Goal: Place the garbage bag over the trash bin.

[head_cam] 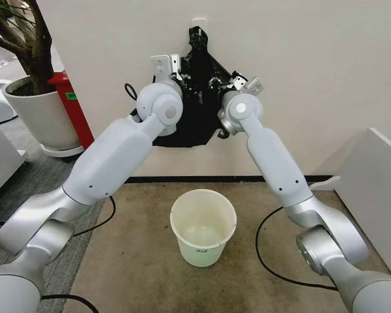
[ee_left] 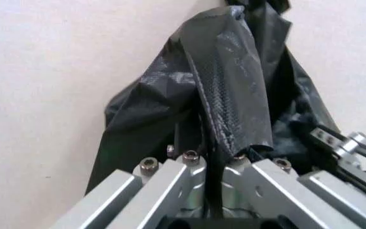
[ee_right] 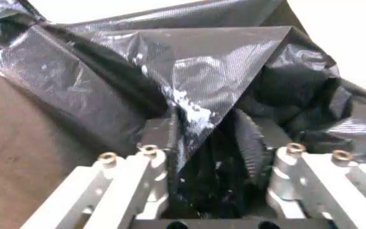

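Observation:
The garbage bag (head_cam: 197, 107), black and crinkly, hangs against the wall from a hook at its knotted top. Both arms are raised to it. My left gripper (head_cam: 181, 79) is at the bag's left side; in the left wrist view its fingers (ee_left: 190, 161) are shut on a narrow fold of the garbage bag (ee_left: 230, 95). At the bag's right side, my right gripper (head_cam: 216, 83) is closing, and a triangular flap of the garbage bag (ee_right: 202, 81) lies loosely between its fingers (ee_right: 150, 160). The cream-white trash bin (head_cam: 203, 242) stands upright on the floor below, apart from both grippers.
A large white plant pot (head_cam: 42, 120) and a red box (head_cam: 73, 107) stand at the left by the wall. A white cabinet (head_cam: 378, 182) is on the right. Black cables (head_cam: 264, 251) hang from my arms over the brown floor beside the bin.

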Controlling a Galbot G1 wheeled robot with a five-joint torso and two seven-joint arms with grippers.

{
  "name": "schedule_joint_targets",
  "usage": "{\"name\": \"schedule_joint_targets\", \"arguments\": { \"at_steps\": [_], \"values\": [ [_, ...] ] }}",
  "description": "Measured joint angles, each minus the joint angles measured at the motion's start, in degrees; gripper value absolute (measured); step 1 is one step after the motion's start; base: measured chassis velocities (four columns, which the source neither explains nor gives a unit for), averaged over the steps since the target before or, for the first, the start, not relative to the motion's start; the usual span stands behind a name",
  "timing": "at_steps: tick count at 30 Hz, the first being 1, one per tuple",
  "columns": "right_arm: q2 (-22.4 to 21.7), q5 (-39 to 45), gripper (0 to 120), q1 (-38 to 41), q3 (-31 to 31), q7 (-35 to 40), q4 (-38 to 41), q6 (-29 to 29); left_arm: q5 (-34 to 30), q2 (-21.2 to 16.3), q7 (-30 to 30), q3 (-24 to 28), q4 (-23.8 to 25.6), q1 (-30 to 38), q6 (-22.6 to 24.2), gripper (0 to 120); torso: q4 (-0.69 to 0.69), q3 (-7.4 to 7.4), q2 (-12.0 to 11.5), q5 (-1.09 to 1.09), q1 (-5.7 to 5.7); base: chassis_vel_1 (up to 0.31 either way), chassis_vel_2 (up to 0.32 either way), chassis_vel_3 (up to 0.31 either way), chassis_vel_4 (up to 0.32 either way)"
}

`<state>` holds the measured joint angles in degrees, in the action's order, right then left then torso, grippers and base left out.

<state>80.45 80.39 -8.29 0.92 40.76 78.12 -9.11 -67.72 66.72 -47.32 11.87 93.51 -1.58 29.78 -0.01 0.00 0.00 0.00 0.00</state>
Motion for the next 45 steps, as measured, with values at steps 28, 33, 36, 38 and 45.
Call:
{"name": "schedule_joint_targets", "arguments": {
  "at_steps": [28, 33, 36, 38, 45],
  "values": [
    [-9.97, 2.61, 0, -14.77, -1.16, 4.16, 15.62, -0.69, -0.78, -7.31, 2.01, -3.03, 7.19, -8.74, -0.55, 0, 0.0, 0.0, 0.0, 0.03, 0.0, 0.0, 0.0, 0.0, 0.0],
    [-12.49, 3.97, 0, -19.9, -0.12, 5.54, 22.31, -0.69, -3.13, -9.28, 1.81, -3.33, 11.82, -11.02, 0.51, 0, 0.01, -0.01, 0.0, 0.0, 0.0, 0.0, 0.0, 0.0, 0.0],
    [-12.48, 4.42, 0, -18.66, 0.14, 6.47, 23.48, -0.91, -3.42, -8.81, 1.76, -3.32, 11.85, -10.2, 0.53, 0, 0.01, 0.0, 0.0, 0.01, 0.0, 0.0, 0.0, 0.0, 0.0],
    [-12.51, 4.96, 0, -16.9, 0.48, 7.1, 25.24, -1.95, -3.68, -8.41, 1.77, -3.3, 11.83, -8.74, 0.5, 0, 0.0, -0.01, 0.0, 0.0, 0.0, 0.0, 0.0, 0.0, 0.0],
    [-13.21, 4.91, 23, -11.43, -1.7, 6.25, 27.7, -5.09, -4.43, -8.77, 1.92, -3.87, 11.83, -6.96, 0.32, 0, -0.02, 0.0, 0.0, 0.01, 0.0, 0.0, 0.0, 0.0, 0.0]
  ]
}}
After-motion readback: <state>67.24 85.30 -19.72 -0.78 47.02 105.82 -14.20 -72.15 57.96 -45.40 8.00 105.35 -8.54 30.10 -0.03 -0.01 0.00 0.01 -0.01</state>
